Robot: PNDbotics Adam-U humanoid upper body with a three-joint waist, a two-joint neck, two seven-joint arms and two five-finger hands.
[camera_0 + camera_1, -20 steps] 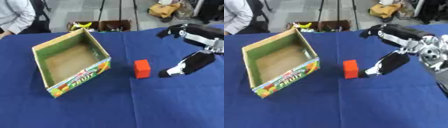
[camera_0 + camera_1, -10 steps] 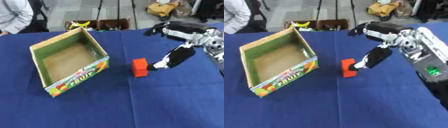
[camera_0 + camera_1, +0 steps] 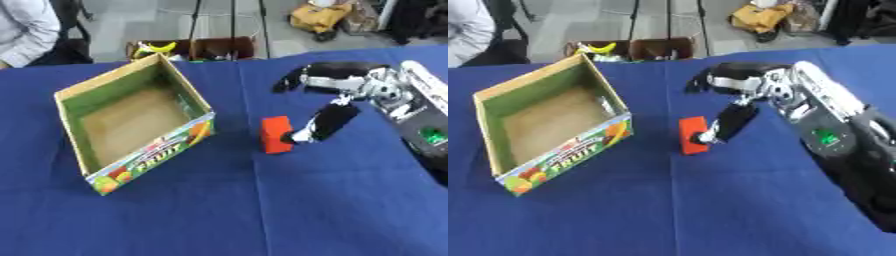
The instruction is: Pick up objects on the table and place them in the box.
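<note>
Sitting at left on the blue table (image 3: 219, 210), we see the open cardboard box (image 3: 131, 117), tilted. Just right of it, the red block (image 3: 276, 134) stands on the cloth. Our right hand (image 3: 732, 107) has its thumb tip at the block's right face, seemingly touching; fingers spread above, not closed on it.
</note>
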